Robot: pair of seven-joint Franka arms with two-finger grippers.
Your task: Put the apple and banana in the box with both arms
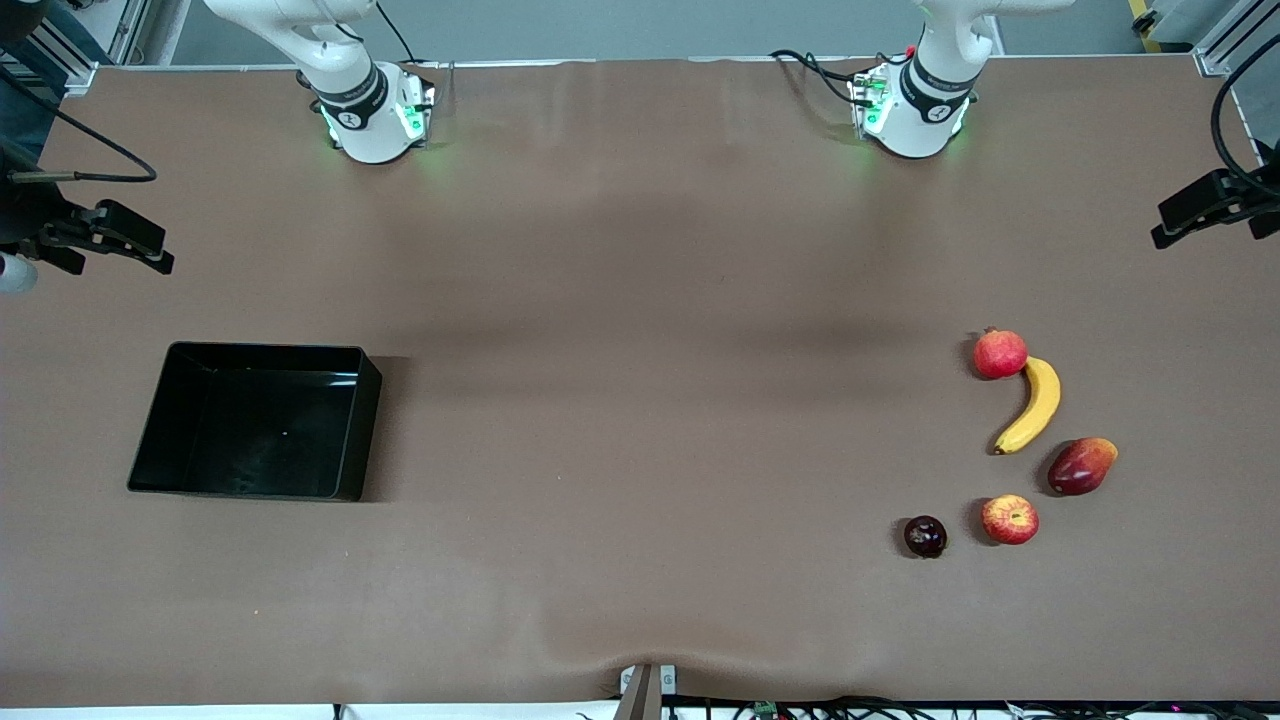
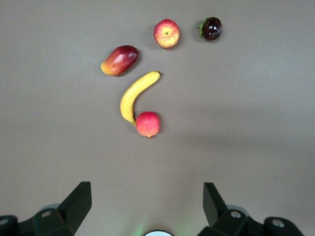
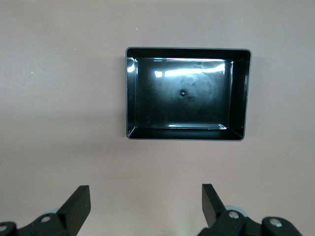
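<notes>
The apple [image 1: 1010, 519] [image 2: 167, 33], red with yellow patches, lies toward the left arm's end of the table, near the front camera. The yellow banana [image 1: 1030, 405] [image 2: 137, 93] lies a little farther from that camera, one tip against a pomegranate. The black box [image 1: 250, 430] [image 3: 182, 93] stands empty toward the right arm's end. My left gripper [image 2: 146, 191] hangs open high over bare table, short of the fruits. Over bare table short of the box, my right gripper [image 3: 145, 192] is open with nothing in it. Both hands show in the front view.
A red pomegranate [image 1: 1000, 353] [image 2: 148, 124] touches the banana. A red-yellow mango [image 1: 1082, 466] [image 2: 119, 60] and a dark purple fruit [image 1: 925, 536] [image 2: 212, 28] lie beside the apple. My black grippers hang at both table ends.
</notes>
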